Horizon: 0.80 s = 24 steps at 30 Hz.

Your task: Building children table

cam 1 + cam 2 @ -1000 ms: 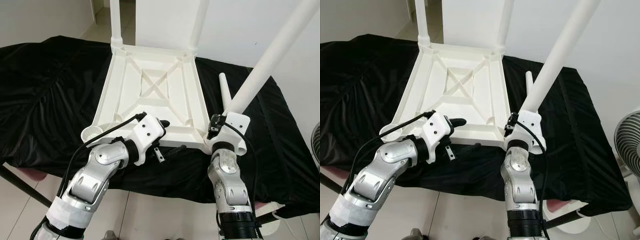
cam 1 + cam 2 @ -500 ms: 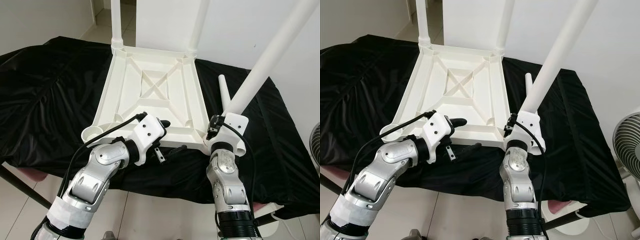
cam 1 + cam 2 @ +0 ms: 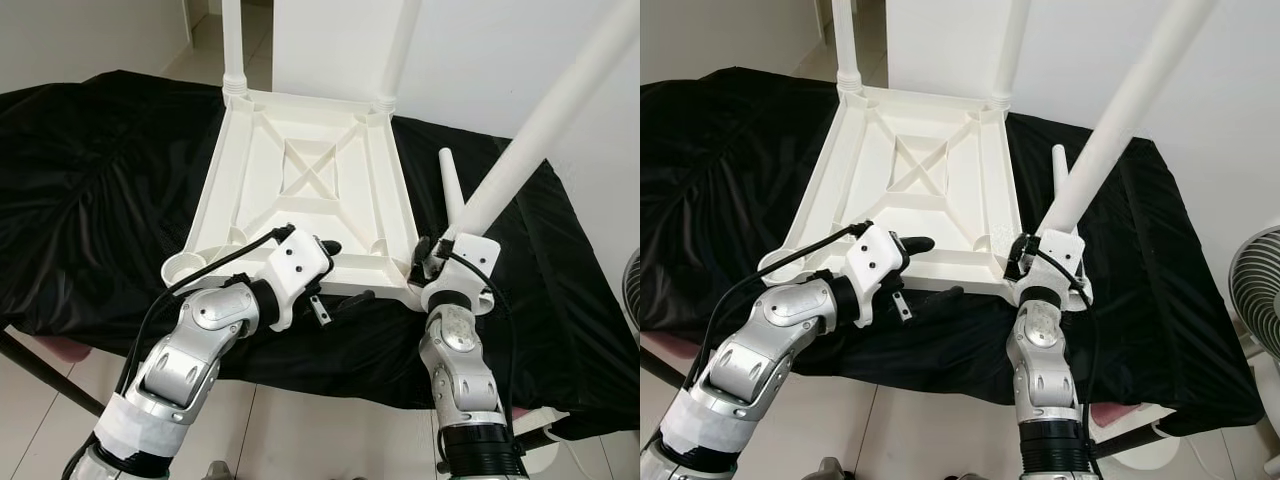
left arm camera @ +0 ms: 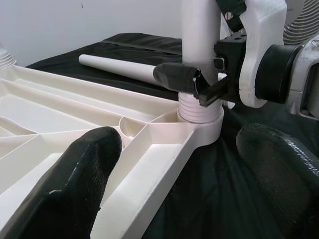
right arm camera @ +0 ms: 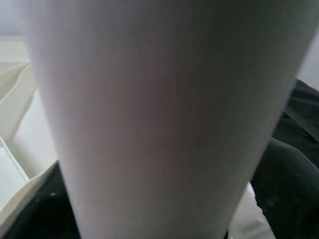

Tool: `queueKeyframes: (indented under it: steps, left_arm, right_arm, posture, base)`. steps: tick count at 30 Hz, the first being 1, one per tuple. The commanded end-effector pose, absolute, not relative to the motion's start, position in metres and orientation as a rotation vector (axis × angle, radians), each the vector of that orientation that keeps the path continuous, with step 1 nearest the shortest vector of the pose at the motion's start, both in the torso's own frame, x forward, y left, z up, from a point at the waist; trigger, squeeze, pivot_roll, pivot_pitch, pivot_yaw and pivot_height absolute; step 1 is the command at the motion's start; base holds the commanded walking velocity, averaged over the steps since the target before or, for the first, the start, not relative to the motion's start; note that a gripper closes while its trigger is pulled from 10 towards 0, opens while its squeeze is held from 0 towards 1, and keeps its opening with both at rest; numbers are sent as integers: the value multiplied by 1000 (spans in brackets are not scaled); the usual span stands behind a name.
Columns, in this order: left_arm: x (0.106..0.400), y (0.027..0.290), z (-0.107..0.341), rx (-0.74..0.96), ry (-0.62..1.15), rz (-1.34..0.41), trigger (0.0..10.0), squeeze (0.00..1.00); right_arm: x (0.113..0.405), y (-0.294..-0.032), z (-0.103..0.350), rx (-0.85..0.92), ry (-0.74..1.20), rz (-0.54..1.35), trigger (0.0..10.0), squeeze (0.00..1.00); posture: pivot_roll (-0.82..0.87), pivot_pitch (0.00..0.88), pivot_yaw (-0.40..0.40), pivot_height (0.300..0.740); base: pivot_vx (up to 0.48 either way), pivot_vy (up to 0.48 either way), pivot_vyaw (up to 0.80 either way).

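The white plastic tabletop lies upside down on a black cloth. Two white legs stand in its far corners. My right gripper is open around a third leg, which leans to the right. That leg's ribbed end sits in the near right corner socket. A loose fourth leg lies on the cloth beside the tabletop. My left gripper is open and straddles the tabletop's near rim, one finger above the underside and one outside above the cloth. The near left socket holds nothing.
The cloth-covered table's front edge runs just under my wrists, with tiled floor below. A fan stands on the floor at the right. A white wall is close behind the table.
The third leg has tipped a little further right and my right wrist has sunk slightly. The left gripper's outer finger has stayed out above the cloth.
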<state>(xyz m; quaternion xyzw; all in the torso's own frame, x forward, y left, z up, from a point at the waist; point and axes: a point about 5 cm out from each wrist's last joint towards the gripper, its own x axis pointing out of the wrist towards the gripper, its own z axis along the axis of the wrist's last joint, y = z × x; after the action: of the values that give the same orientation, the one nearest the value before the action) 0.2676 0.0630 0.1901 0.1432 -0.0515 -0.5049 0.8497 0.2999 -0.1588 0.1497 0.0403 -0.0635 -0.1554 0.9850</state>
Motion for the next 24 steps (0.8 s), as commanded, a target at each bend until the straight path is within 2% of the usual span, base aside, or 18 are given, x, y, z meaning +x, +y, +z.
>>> queueKeyframes:
  steps: [1, 4, 5, 8, 11, 15, 19, 24]
  left_arm:
    - [266, 62, 190, 303, -119, -1047, 10000, 0]
    - [266, 62, 190, 303, -120, -1046, 10000, 0]
    - [266, 61, 190, 302, -120, -1046, 10000, 0]
    - [266, 61, 190, 302, -120, -1044, 10000, 0]
    - [266, 61, 191, 300, -122, -1042, 10000, 0]
    - [267, 61, 192, 299, -124, -1041, 10000, 0]
    - [267, 61, 192, 298, -127, -1040, 10000, 0]
    - [268, 62, 193, 299, -128, -1038, 10000, 0]
  right_arm:
    - [301, -162, 150, 79, -130, -305, 10000, 1000]
    - [302, -162, 151, 84, -139, -282, 10000, 1000]
    - [303, -162, 153, 82, -147, -248, 10000, 0]
    - [305, -162, 155, 76, -156, -194, 10000, 0]
    - [306, -165, 159, 66, -170, -60, 10000, 0]
    - [306, -169, 159, 52, -167, -5, 10000, 0]
    - [302, -184, 159, -1, -140, 148, 10000, 0]
    - [300, -194, 158, -16, -116, 234, 10000, 0]
  posture:
    - [124, 52, -87, 740]
    - [124, 52, -87, 740]
    - [123, 52, -86, 740]
    - [121, 53, -87, 740]
    - [119, 54, -88, 740]
    - [116, 55, -89, 740]
    - [114, 55, -87, 740]
    - [109, 57, -82, 740]
  base:
    - [0, 0, 0]
    - [0, 0, 0]
    - [0, 0, 0]
    - [0, 0, 0]
    - [0, 0, 0]
    - [0, 0, 0]
    - [0, 0, 0]
    - [0, 0, 0]
